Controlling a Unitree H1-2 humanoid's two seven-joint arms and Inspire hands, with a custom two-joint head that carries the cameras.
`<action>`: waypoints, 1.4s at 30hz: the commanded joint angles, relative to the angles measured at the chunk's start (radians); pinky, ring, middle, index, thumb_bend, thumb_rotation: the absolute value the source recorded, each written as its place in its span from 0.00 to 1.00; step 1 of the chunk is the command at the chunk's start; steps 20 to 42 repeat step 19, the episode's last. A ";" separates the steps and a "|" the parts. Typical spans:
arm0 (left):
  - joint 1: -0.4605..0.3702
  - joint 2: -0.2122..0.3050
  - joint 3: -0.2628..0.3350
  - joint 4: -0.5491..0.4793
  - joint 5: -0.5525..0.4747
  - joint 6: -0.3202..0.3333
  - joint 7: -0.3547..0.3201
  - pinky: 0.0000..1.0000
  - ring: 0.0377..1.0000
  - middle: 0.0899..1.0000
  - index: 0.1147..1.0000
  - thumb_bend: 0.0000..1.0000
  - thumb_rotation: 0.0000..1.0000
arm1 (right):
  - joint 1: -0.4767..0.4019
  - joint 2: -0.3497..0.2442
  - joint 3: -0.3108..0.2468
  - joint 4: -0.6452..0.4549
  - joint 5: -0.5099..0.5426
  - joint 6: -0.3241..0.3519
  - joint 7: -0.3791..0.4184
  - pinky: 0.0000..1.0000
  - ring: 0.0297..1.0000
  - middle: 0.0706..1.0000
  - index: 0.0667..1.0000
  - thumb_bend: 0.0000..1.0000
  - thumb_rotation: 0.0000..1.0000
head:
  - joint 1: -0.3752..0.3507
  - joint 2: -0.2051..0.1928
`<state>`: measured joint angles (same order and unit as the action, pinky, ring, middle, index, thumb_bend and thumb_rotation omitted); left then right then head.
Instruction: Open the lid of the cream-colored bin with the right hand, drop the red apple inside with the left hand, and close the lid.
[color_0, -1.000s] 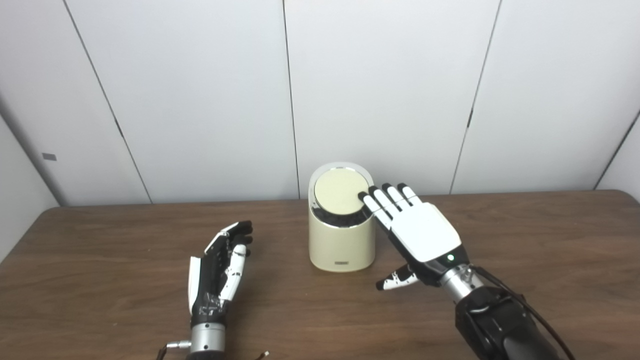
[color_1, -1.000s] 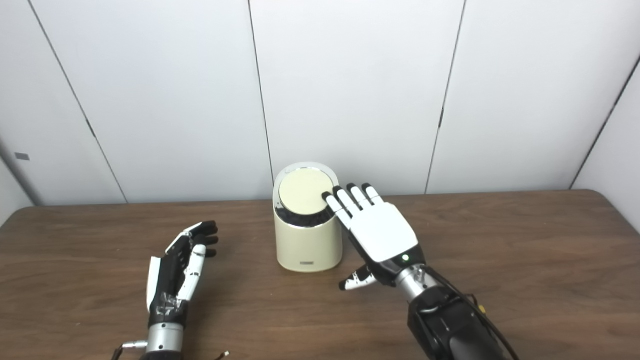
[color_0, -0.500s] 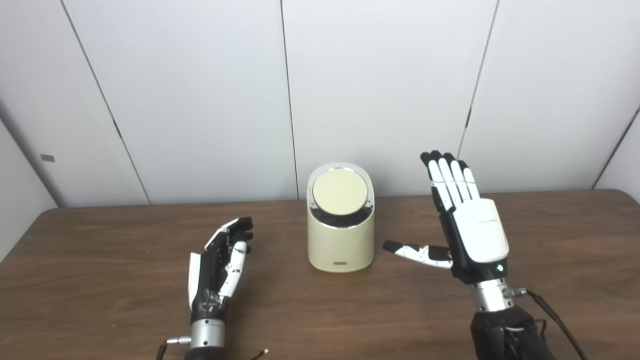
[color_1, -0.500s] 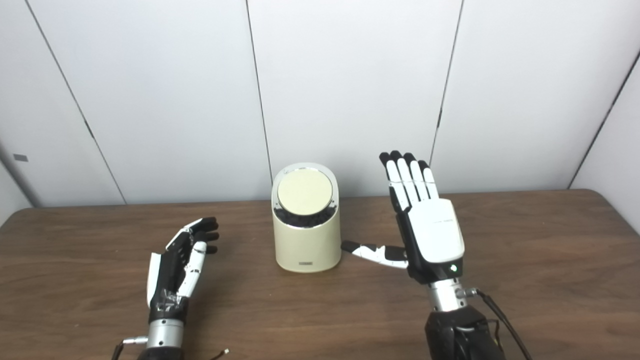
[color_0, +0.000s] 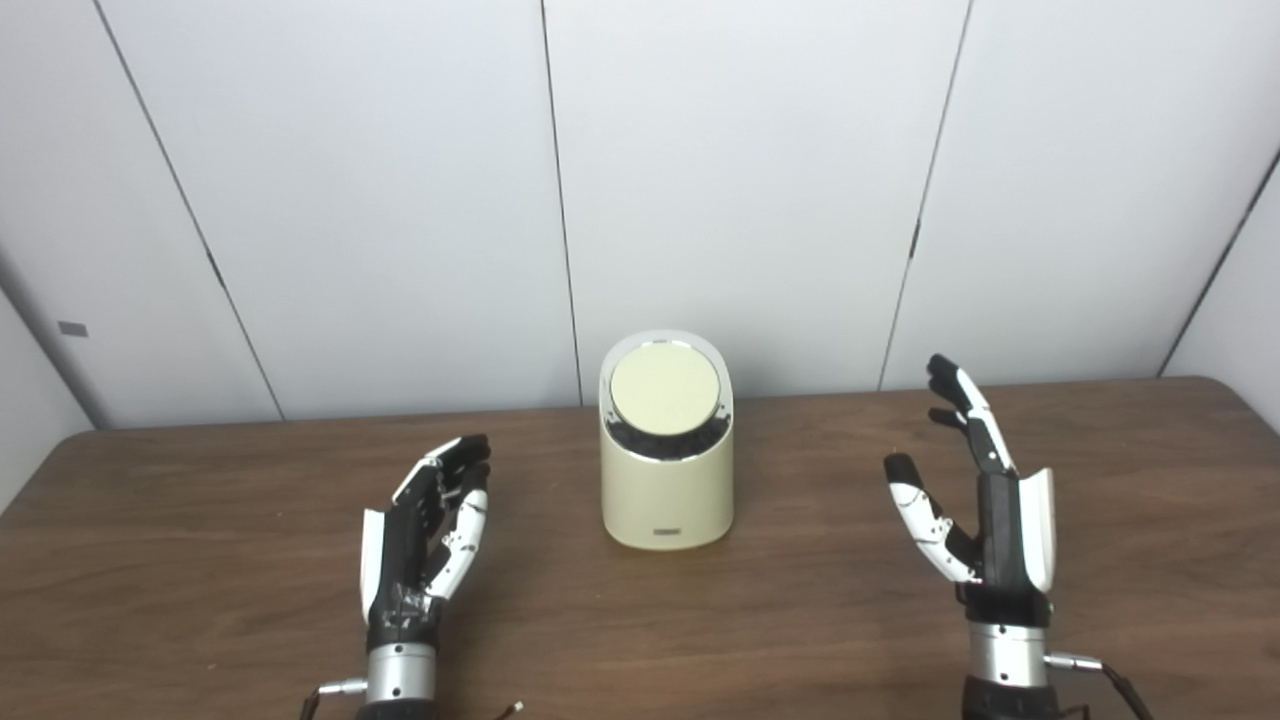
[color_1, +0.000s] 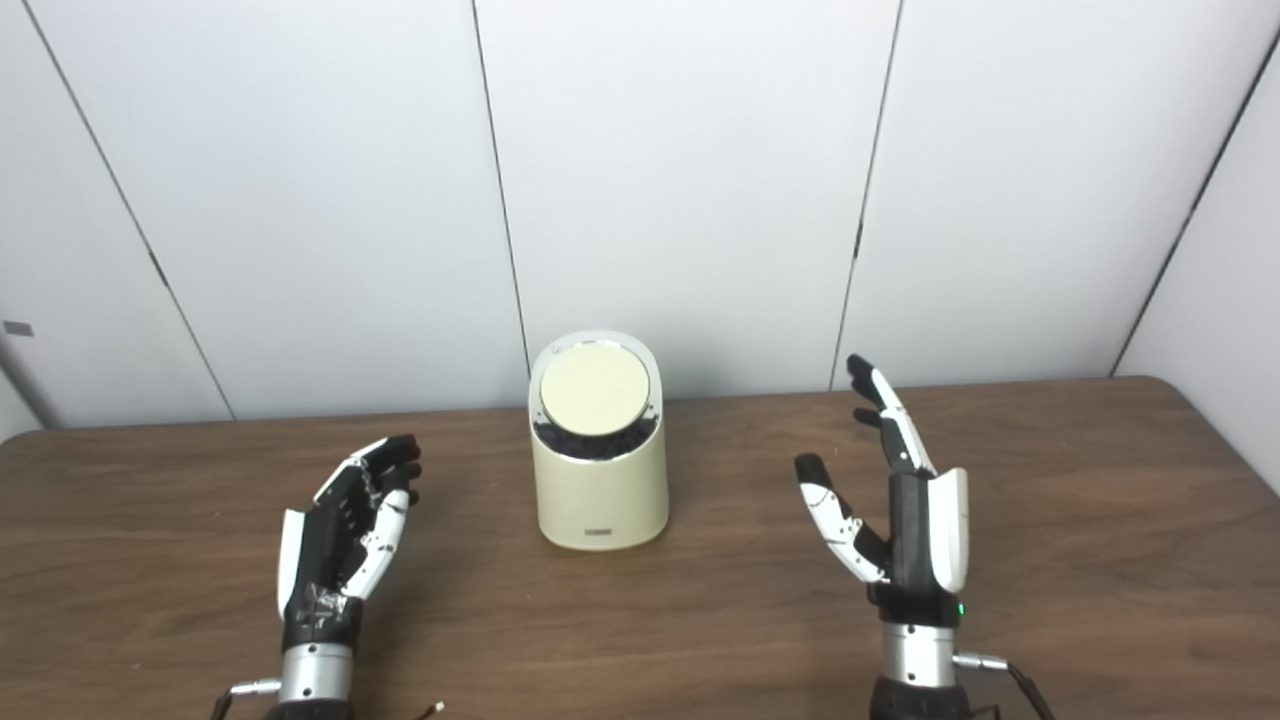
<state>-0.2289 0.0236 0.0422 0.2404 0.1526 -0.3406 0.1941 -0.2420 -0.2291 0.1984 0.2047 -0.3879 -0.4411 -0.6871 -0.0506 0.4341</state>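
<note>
While the cream bin (color_0: 666, 470) stands mid-table (color_0: 200, 580) with its round lid (color_0: 665, 388) down, both the left hand (color_0: 425, 530) and right hand (color_0: 985, 510) flank it, empty, the right spread and the left half-closed; its small front label (color_0: 665, 532) is unreadable, apple unseen

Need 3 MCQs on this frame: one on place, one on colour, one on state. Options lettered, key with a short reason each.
1. Where does the bin stand?
A. between the two hands
B. left of both hands
C. at the table's right edge

2. What colour is the bin's lid?
A. red
B. cream
C. blue

3. What state is the right robot hand in?
A. shut on the lid
B. shut on an apple
C. open, holding nothing

Key: 1 A, the bin sits on the table with the left robot hand on one side and the right on the other. 2 B, the round lid matches the cream body. 3 C, its fingers are spread apart, clear of the bin.
</note>
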 joint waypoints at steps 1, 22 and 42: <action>0.014 0.020 0.006 0.024 -0.005 -0.040 -0.004 0.67 0.74 0.74 0.73 0.21 0.44 | 0.042 -0.010 0.015 0.059 0.088 -0.029 0.036 0.77 0.82 0.83 0.81 0.27 0.60 | -0.001 0.000; 0.029 0.024 0.029 -0.018 -0.205 -0.001 -0.136 0.75 0.80 0.79 0.79 0.23 0.55 | 0.096 0.073 -0.138 -0.107 0.325 0.187 0.457 0.83 0.88 0.88 0.85 0.20 0.54 | -0.004 0.035; 0.029 0.024 0.029 -0.018 -0.205 -0.001 -0.136 0.75 0.80 0.79 0.79 0.23 0.55 | 0.096 0.073 -0.138 -0.107 0.325 0.187 0.457 0.83 0.88 0.88 0.85 0.20 0.54 | -0.004 0.035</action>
